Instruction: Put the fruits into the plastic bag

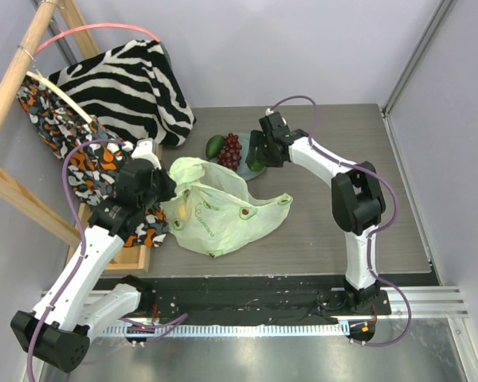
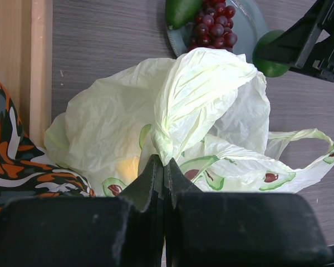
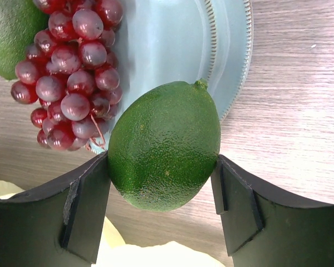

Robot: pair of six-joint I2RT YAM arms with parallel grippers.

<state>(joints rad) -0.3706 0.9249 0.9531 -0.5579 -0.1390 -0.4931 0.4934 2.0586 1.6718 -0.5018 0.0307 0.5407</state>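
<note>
Grey wood-grain tabletop (image 1: 327, 231) is carrying everything. I'm clamping my left gripper (image 2: 164, 165) fully closed on a bunched fold of the pale green plastic bag (image 2: 111, 122), holding that fold up at the bag's left end. The bag's remainder is lying crumpled mid-table, with one handle (image 2: 306, 139) trailing off to the right. A yellow patch (image 2: 128, 167) is showing through the bag wall; can't tell what it is. My right gripper (image 3: 164, 186) is squeezing the lime (image 3: 164, 144), with pads pressing both sides, at the rim of the grey-blue plate (image 3: 178, 50). It's clearing the table. The grape bunch (image 3: 72, 78) is lying on the plate just beside the lime, and the avocado (image 1: 215, 145) is sitting left of the grapes. A zebra-striped cloth (image 1: 135, 79) is hanging at back left, and an orange-black patterned cloth (image 2: 11, 150) is lying beside my left gripper.
</note>
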